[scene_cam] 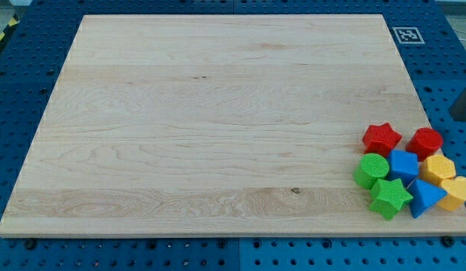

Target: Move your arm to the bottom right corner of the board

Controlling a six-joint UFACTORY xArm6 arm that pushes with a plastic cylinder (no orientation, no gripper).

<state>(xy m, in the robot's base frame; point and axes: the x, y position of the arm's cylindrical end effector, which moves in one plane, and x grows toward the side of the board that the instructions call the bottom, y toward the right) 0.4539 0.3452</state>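
Several blocks cluster at the bottom right corner of the wooden board: a red star, a red rounded block, a green cylinder, a blue cube, a yellow hexagon-like block, a yellow heart-like block, a green star and a blue triangle. A dark shape cut off by the view's right edge appears to be my rod; my tip is just off the board's right side. It is above and right of the red rounded block and touches no block.
A black-and-white marker tag sits at the board's top right corner. The board lies on a blue perforated table that surrounds it on all sides.
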